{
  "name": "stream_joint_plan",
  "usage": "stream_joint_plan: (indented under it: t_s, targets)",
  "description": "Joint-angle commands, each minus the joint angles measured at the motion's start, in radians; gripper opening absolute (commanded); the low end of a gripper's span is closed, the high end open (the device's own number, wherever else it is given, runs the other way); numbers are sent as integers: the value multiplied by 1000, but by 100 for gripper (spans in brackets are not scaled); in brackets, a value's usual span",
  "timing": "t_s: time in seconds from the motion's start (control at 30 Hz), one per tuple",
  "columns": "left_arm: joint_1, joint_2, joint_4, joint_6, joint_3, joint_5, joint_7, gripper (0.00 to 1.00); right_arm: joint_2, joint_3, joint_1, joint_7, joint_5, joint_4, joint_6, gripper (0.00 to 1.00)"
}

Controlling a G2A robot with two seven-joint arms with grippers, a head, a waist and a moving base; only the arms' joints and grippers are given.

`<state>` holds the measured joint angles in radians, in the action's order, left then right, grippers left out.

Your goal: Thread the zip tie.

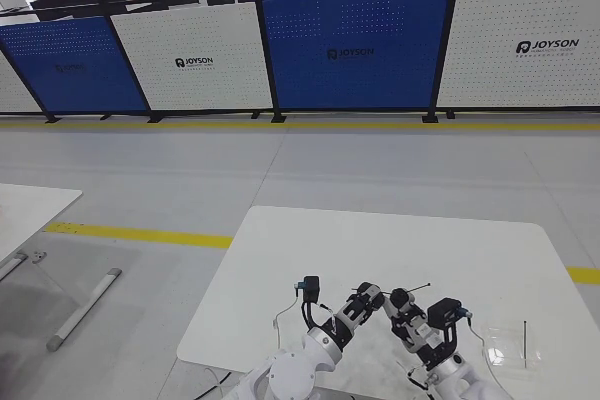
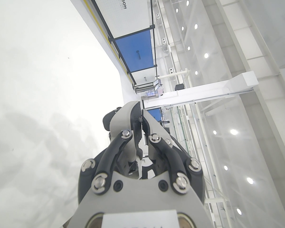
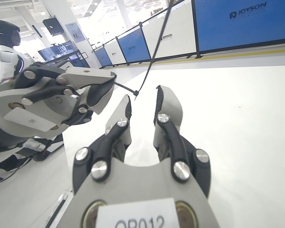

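Left hand (image 3: pixel 112 81): pressed together, pinching the short end of the zip tie (image 3: pixel 156 46) beside its head
Right hand (image 3: pixel 143 91): spread, its tips just beside the head
Zip tie: held above the white counter (image 1: pixel 380 240), its long strap slanting up from the head
Second zip tie (image 1: pixel 525 342): flat on the counter, well apart from both hands

Black zip tie (image 3: pixel 157 46); plain white table (image 1: pixel 380 260). The left end effector (image 3: pixel 112 81) and right end effector (image 3: pixel 143 91) are pale grey with black ribbed pads (image 3: pixel 98 93). Fence panels (image 1: pixel 355 50) alternate blue and dotted white.
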<state>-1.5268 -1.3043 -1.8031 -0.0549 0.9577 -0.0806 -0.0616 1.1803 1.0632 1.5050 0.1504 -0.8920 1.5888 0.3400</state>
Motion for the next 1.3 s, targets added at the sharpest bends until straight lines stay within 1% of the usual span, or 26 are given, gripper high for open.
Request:
stream_joint_plan:
  t_s: [0.0,0.03,0.17,0.23,0.27,0.47,0.73,1.17,1.27]
  targets:
    - [0,0,0,0,0,0,0,0,-5,-4,-3,4,10,1,0,21]
    - [0,0,0,0,0,0,0,0,-8,-5,-4,6,14,1,0,18]
    - [0,0,0,0,0,0,0,0,-18,-13,-9,13,29,1,0,16]
    - [0,0,0,0,0,0,0,0,-23,-17,-12,17,36,1,0,9]
    - [0,0,0,0,0,0,0,0,-25,-19,-14,20,39,0,0,0]
    - [0,0,0,0,0,0,0,0,-36,-30,-23,27,54,-7,0,0]
    - [0,0,0,0,0,0,0,0,-47,-47,-34,24,44,-15,0,0]
    - [0,0,0,0,0,0,0,0,-46,-56,-47,21,23,-39,-1,0]
    - [0,0,0,0,0,0,0,0,-43,-57,-48,15,7,-41,-11,0]
